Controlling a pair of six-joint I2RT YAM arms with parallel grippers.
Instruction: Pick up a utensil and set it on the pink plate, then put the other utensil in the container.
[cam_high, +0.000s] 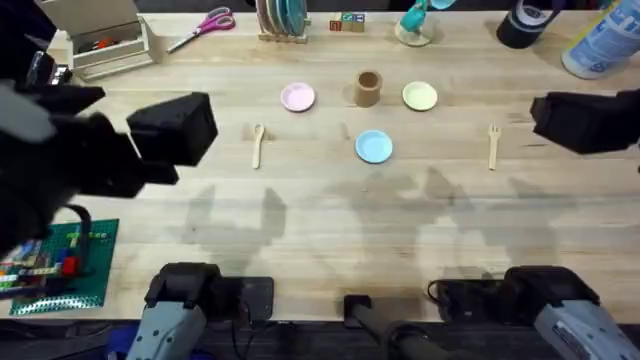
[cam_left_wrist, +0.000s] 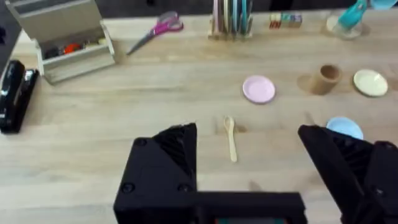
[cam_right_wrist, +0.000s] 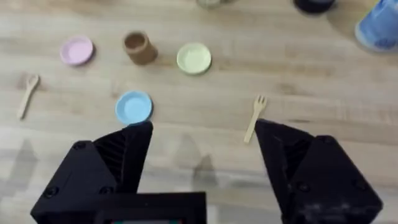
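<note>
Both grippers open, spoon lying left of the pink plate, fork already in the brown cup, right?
Not the fork. In the overhead view the fork lies on the table right of the yellow-green plate, and the brown cup holds nothing visible. The rest stands.

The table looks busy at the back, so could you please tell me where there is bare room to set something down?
Bare wood runs across the near half, between the blue plate and the arm bases. A smaller free patch lies between the spoon and the beige box. It is crowded around the cup, pink plate and yellow-green plate.
</note>
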